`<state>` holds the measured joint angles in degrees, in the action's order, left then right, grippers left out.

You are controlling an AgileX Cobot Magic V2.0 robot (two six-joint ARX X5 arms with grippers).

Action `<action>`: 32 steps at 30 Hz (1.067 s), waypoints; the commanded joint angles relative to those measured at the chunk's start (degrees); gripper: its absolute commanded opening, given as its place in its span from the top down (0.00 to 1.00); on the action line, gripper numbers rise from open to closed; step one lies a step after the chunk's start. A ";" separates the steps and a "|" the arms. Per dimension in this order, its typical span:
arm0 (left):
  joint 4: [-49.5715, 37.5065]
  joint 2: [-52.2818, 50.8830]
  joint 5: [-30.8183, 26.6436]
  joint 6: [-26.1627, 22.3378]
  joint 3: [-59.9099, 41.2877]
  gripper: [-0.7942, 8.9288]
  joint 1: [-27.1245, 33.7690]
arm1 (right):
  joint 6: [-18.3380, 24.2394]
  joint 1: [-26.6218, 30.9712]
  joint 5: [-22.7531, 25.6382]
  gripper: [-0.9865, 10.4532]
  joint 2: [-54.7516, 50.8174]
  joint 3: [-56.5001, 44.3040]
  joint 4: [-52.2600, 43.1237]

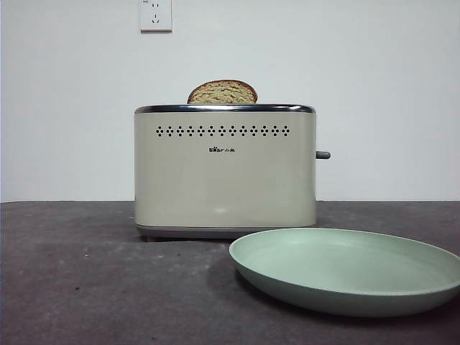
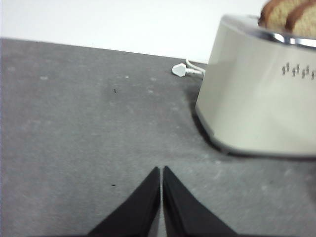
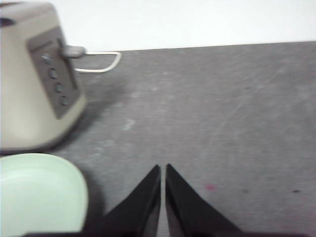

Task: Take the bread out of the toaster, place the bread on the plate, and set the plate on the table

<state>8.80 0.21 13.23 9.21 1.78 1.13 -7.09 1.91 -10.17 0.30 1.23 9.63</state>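
The cream toaster point(image 1: 225, 171) stands mid-table with the bread point(image 1: 223, 93) poking out of its top slot. In the left wrist view the toaster point(image 2: 259, 94) shows two slices side by side; the bread point(image 2: 302, 19) is one of them, and I cannot tell which. The pale-green plate point(image 1: 345, 269) lies on the table point(image 1: 86, 280) in front of the toaster to the right. My left gripper point(image 2: 161, 170) is shut and empty, over the table left of the toaster. My right gripper point(image 3: 162, 168) is shut and empty, right of the toaster point(image 3: 34, 79) and the plate point(image 3: 39, 192).
A white wall socket point(image 1: 155, 14) is on the wall behind. The toaster's white plug and cord point(image 2: 185, 70) lie on the table behind it, and the cord also shows in the right wrist view point(image 3: 101, 61). The grey side lever point(image 1: 323, 154) sticks out to the right.
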 commanded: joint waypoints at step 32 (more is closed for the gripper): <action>19.93 23.82 17.05 0.28 33.73 0.91 0.04 | 0.33 -0.87 -13.00 0.91 24.83 36.81 24.24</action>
<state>28.21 23.29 29.52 13.82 34.09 1.10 -10.50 1.28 -22.74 24.16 36.42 33.21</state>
